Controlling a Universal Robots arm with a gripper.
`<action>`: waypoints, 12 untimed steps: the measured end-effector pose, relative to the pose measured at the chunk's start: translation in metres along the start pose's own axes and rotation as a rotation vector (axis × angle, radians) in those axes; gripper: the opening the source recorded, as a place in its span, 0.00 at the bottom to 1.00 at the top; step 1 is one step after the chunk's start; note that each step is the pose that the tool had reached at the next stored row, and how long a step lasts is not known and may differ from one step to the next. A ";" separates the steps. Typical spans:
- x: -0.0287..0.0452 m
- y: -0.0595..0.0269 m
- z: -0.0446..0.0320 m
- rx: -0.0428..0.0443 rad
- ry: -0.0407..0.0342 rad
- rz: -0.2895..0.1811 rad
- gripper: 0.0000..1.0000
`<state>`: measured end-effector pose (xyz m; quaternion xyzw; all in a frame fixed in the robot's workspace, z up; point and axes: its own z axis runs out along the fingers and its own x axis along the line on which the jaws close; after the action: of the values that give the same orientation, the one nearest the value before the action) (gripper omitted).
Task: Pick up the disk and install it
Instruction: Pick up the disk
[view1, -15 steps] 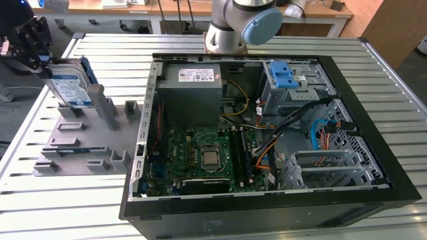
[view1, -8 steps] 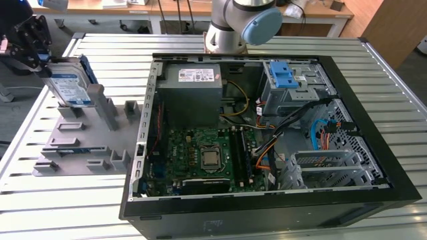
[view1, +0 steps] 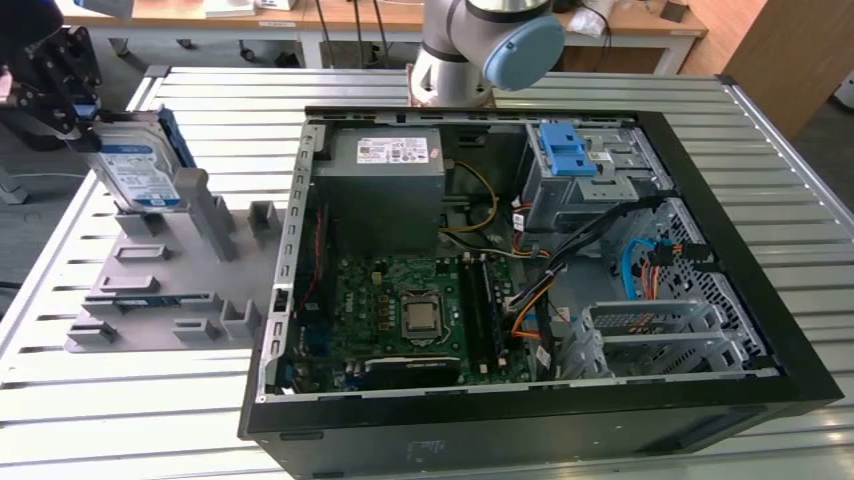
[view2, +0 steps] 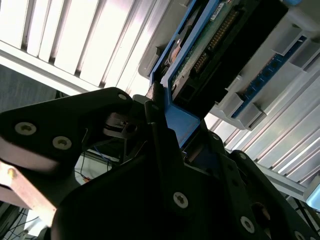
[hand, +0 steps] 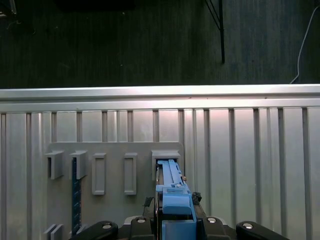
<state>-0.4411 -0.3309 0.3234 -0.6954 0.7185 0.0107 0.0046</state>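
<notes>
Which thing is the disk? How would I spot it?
On the exterior view's left, beside the open computer case, lies a grey rack. At its far end the gripper holds the disk upright: silver, blue-framed, unlike the grey posts.

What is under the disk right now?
A grey slotted holder sits under the disk, itself on the slatted metal table. The slot's walls cover the disk's bottom edge; the tool grips its top.
</notes>
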 end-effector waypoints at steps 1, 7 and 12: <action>0.0000 0.0000 -0.0005 -0.0001 0.0000 0.000 0.36; -0.0001 0.0000 -0.0034 -0.0002 0.0001 0.000 0.36; -0.0002 0.0001 -0.0058 -0.0001 0.0001 0.000 0.36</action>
<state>-0.4411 -0.3308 0.3292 -0.6954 0.7185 0.0107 0.0046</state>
